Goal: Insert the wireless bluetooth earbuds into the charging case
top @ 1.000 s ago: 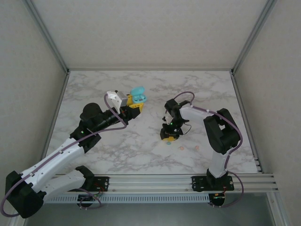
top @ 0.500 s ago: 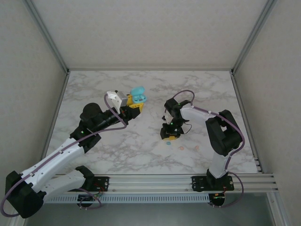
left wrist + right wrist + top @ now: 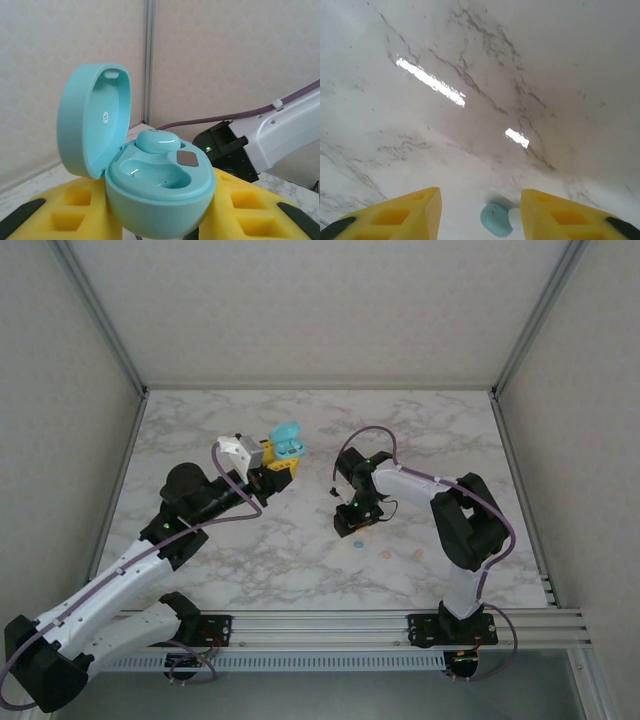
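Between the clenched yellow fingers (image 3: pixel 75 212) of the left gripper (image 3: pixel 160 222) we see the open teal charging case (image 3: pixel 155 182), its base cut off. One teal earbud (image 3: pixel 158 141) sits in its far socket. Well right of the case, the right gripper (image 3: pixel 480 217) hangs spread over the marble table (image 3: pixel 470 75), grasping nothing. A second teal earbud (image 3: pixel 495 220) lies between its tips, partly cut off, and we cannot identify the whitish bit beside it.

Nothing is legible: the white sticker (image 3: pixel 105 117) inside the lid (image 3: pixel 82 90) of the teal charging case (image 3: pixel 160 197), just above the left gripper (image 3: pixel 160 227), bears marks too small to read.
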Available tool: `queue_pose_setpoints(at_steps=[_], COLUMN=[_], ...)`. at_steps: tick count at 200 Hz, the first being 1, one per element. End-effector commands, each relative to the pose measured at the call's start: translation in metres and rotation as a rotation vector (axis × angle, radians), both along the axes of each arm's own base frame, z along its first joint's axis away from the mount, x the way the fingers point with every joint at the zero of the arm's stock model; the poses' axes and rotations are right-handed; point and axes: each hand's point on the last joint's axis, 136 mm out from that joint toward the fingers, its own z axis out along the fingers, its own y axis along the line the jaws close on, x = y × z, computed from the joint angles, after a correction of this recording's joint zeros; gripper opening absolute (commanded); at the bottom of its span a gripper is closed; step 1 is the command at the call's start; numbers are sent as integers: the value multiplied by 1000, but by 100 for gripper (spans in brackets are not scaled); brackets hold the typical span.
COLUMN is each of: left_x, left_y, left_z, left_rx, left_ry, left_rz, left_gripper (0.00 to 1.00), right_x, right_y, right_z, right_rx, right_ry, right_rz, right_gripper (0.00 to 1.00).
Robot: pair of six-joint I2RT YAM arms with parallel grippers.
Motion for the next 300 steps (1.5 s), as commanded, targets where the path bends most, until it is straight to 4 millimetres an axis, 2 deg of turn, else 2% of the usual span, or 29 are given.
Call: queue_pose_setpoints(at_steps=[1,41,126,171,249,293,300], left_x=[-4,-4,-3,-2,-2,-1,-1], left_y=[3,2,-1,-2,0,0,0], left_z=[9,7,4,4,3,2,2], left_rx=[-6,-4,-6,-6,-7,-5,-4], left_ry=[-22,-19,-8,-6,-3,-3,-2], left_rz=[9,8,-4,-5,3,4,4], left_gripper=[22,22,22,22,22,22,22], right_x=[-8,-16,-33,-35,-20,-25,-26], right_y=[1,-11,-27,-25,-24,-19,-19], right_z=[-9,-18,-8,-7,-4,-10,-10], right_rx=[-12,-64,-92,-87,-116,-127,-130], right_ry=[65,86,103,118,50,68,71], right_rz=[12,15,-3,-7,-2,22,27], right_gripper=[47,47,45,44,38,36,34])
